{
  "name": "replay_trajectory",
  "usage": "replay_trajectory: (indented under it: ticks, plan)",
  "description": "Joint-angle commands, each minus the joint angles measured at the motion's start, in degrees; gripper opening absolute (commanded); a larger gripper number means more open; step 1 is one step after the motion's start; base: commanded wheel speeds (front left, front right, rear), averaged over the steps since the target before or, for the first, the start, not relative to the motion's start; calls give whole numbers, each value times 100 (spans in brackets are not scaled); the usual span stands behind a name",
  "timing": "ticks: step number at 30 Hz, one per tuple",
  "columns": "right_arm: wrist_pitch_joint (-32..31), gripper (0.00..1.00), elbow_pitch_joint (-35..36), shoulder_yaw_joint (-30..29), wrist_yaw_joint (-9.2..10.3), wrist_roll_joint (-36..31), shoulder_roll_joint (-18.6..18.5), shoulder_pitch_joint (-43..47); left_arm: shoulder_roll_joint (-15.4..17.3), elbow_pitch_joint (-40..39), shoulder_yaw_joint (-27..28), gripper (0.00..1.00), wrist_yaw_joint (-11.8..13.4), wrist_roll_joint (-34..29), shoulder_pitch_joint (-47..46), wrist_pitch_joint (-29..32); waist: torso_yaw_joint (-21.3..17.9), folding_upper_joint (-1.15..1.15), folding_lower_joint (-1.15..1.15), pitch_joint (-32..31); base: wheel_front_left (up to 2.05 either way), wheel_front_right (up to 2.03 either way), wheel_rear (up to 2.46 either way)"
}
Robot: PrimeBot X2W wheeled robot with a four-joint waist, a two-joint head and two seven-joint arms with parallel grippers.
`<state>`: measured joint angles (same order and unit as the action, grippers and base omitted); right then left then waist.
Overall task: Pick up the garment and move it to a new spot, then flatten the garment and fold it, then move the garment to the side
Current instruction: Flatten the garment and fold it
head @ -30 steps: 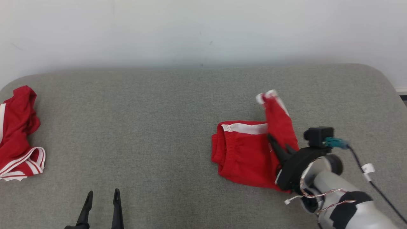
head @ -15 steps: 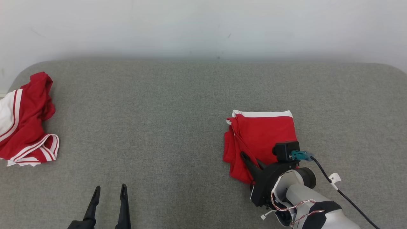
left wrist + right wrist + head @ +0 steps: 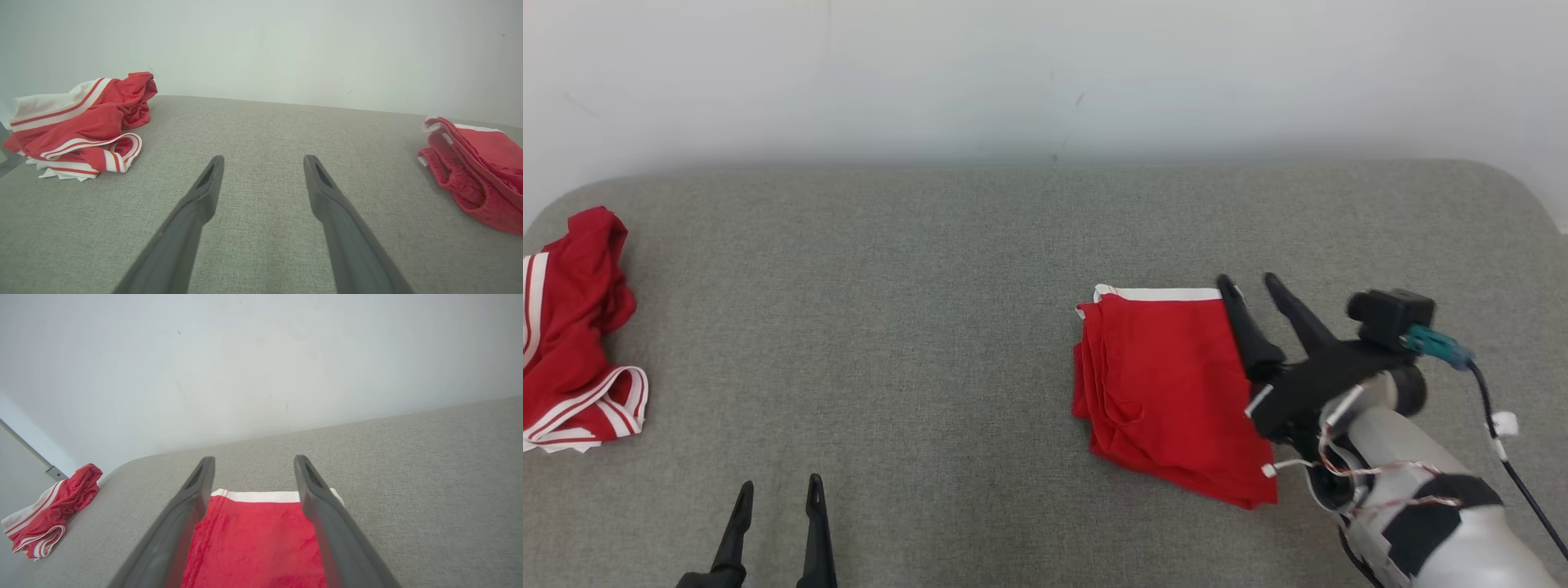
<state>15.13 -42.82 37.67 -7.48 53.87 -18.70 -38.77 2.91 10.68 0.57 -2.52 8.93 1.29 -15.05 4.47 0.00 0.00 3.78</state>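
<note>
Two sets of jaws stand open and empty. The left jaws hover low over the bare surface (image 3: 931,327) at its near edge. The right jaws are spread just above the far right corner of the folded red garment (image 3: 1168,392), which lies right of centre, well apart from a crumpled red-and-white garment (image 3: 572,351) at the far left. Folding looks done, and the move aside remains. A pinch that catches only the top layer could peel the loosely stacked edges open, and a dragging fingertip could skew the fold.
</note>
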Motion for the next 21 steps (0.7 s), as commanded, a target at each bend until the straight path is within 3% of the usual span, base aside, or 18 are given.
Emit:
replay_trajectory:
  ticks: [1, 8, 16, 21]
  plan:
    - [-4, 100, 165, -367, -5, -297, -28, 344, -4, -24, 36, 100, 5, -67, 88, -19, -15, 0, 0, -21, 0, 0, 0]
    - [0, 100, 808, -1859, -5, -1516, 101, 1276, -5, -65, 9, 100, 0, -144, 104, -19, 56, 0, 0, -36, 0, 0, 0]
    - [1, 100, 1517, -3335, -5, -2444, 566, 2195, -5, -97, 15, 100, 29, -168, 134, -19, 98, 0, 0, -70, 0, 0, 0]
    - [0, 100, 2012, -3731, -5, -2803, 902, 2734, -5, -146, 36, 100, 46, -206, 225, -19, 41, 0, 0, -127, 0, 0, 0]
